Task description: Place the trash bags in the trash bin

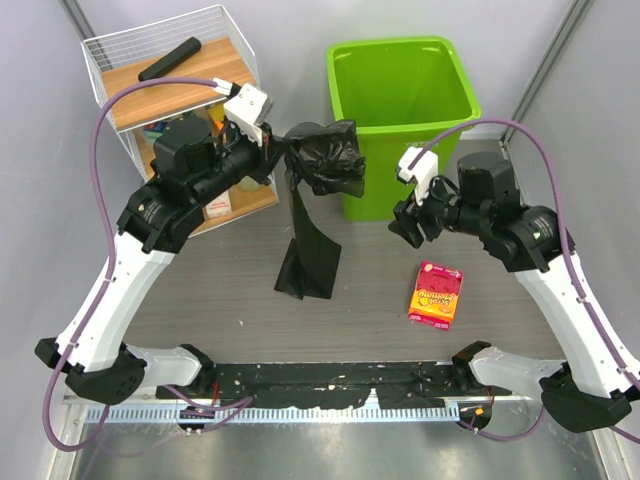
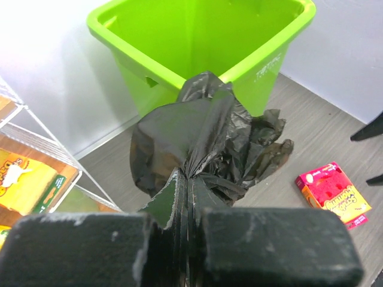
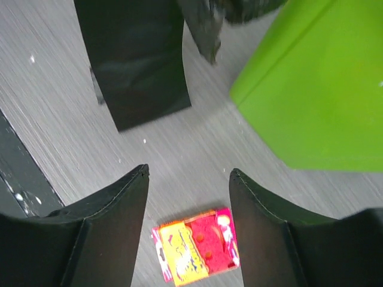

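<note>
At my far left stands a wire rack (image 1: 100, 50) with wooden shelves. A slim black roll (image 1: 170, 58) lies on its top shelf, and packets sit on the shelf below. My left pincer (image 1: 275, 155) is just in front of that rack, clamped tight on the trash bag (image 1: 325, 155).

The bag is held off the worktop (image 1: 200, 290). Its crinkled bunch hangs against the near left corner of the trash bin (image 1: 390, 195), outside the rim. A long flat tail drops from the bunch, and its end seems to reach the worktop. The bin stands upright at the back.

In front of it, my right pincer (image 1: 405, 225) hangs with its fingers apart, holding nothing, close by the bin's front wall. A red and yellow snack packet (image 1: 436, 294) lies flat on the worktop below it.
</note>
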`<act>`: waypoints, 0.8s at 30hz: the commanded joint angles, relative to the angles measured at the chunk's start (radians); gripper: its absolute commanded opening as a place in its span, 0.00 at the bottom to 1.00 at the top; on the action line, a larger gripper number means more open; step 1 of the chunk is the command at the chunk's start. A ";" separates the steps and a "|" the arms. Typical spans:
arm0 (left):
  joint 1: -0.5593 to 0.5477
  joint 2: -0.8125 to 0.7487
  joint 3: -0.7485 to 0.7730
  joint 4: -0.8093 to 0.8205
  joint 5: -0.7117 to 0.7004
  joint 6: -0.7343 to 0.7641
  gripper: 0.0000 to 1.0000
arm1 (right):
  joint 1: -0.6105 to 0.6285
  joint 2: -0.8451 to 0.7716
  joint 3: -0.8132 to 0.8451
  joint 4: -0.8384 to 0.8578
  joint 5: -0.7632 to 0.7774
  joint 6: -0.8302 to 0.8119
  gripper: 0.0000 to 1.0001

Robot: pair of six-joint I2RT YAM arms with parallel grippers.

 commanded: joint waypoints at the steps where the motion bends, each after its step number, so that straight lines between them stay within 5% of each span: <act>1: 0.004 -0.018 -0.007 0.030 0.081 0.001 0.00 | -0.004 0.031 0.065 0.133 -0.071 0.122 0.61; 15: 0.002 -0.048 -0.044 -0.004 0.230 0.003 0.00 | -0.027 0.178 0.126 0.311 -0.077 0.236 0.73; 24: 0.002 -0.053 -0.065 -0.013 0.287 0.003 0.00 | -0.059 0.224 0.152 0.328 -0.234 0.270 0.76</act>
